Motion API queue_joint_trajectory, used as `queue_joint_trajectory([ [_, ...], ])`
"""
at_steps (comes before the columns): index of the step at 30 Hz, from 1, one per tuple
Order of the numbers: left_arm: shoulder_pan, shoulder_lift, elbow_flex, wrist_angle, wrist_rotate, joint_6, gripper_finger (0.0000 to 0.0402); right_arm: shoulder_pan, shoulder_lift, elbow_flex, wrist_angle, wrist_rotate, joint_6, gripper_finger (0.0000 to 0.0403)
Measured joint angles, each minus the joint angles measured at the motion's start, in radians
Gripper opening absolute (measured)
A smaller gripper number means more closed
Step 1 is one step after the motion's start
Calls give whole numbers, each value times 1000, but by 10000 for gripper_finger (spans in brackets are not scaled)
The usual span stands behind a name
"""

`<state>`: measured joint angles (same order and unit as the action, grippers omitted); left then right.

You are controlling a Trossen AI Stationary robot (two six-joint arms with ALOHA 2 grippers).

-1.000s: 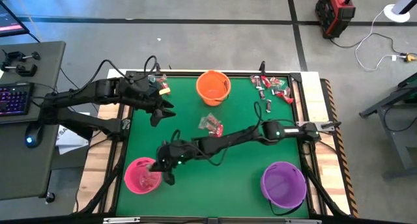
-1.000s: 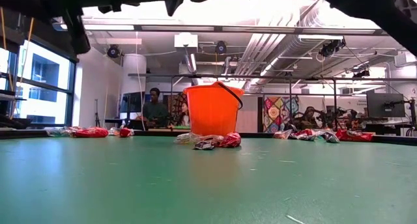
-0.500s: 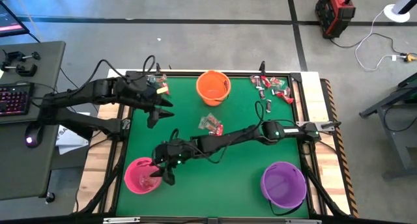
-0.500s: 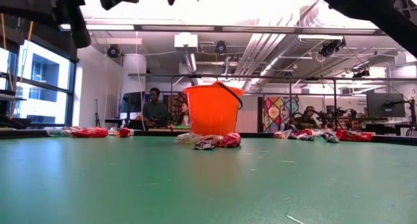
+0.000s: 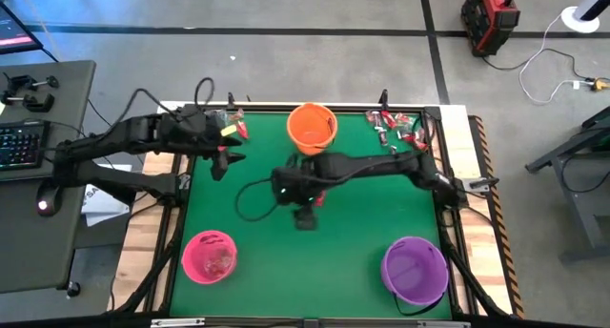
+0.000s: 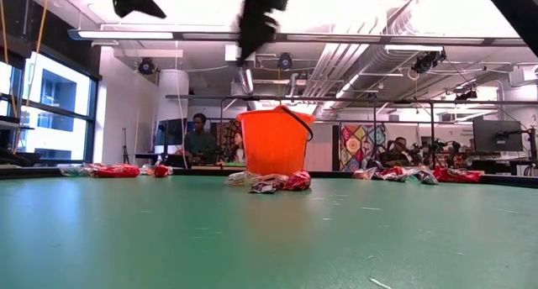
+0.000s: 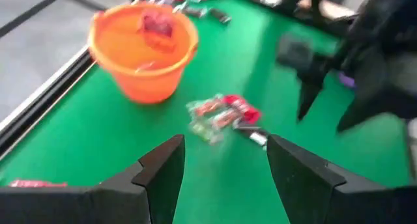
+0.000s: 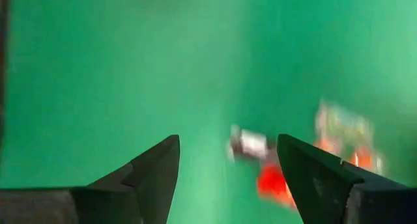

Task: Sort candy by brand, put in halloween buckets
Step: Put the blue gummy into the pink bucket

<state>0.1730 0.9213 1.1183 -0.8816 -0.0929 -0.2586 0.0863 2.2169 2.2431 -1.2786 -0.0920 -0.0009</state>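
From above, your right gripper (image 5: pixel 303 216) hangs over the middle of the green table (image 5: pixel 353 252), just beside the small candy pile (image 5: pixel 315 183) that lies below the orange bucket (image 5: pixel 312 128). Your left gripper (image 5: pixel 221 162) sits near the table's left edge, close to a few candies at the far left corner (image 5: pixel 233 125). More candy (image 5: pixel 398 128) is scattered at the far right corner; the pink bucket (image 5: pixel 210 256) and purple bucket (image 5: pixel 415 270) stand at the near corners, well apart.

At table height, you see the orange bucket (image 6: pixel 274 142) upright with the pile (image 6: pixel 271 182) in front of it (a person sits in the room beyond).

Your left wrist camera shows fingers (image 7: pixel 159 172) spread wide and empty, aimed at the pile (image 7: pixel 223 114); red wrappers lie inside the orange bucket (image 7: pixel 143 51).

Your right wrist camera shows fingers (image 8: pixel 153 168) also wide apart, nothing between them, candy (image 8: pixel 273 162) blurred ahead.
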Motion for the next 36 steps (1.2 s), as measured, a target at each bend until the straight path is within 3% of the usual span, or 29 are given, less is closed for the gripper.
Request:
queue_joint_trajectory([
  [4,50,85,-28,-119,-44,-99,207,-66,-139,-302,84,-93,-40,252],
  [10,282,318,-4,-337,-54,-161,207,-179,-439,-833,481,-184,15,252],
  [15,448,461,-55,-345,-75,-310,207,-243,-616,-1081,694,-239,109,252],
  [19,497,534,-102,-337,-118,-407,207,-264,-683,-1192,770,-247,92,252],
  [24,516,588,-153,-320,-257,-484,207,-286,-700,-1247,842,-252,80,252],
  [29,556,615,-228,-254,-234,-481,207,-306,-699,-1267,903,-255,79,252],
  [36,612,617,-301,-125,-339,-520,207,-340,-698,-1267,946,-232,112,252],
])
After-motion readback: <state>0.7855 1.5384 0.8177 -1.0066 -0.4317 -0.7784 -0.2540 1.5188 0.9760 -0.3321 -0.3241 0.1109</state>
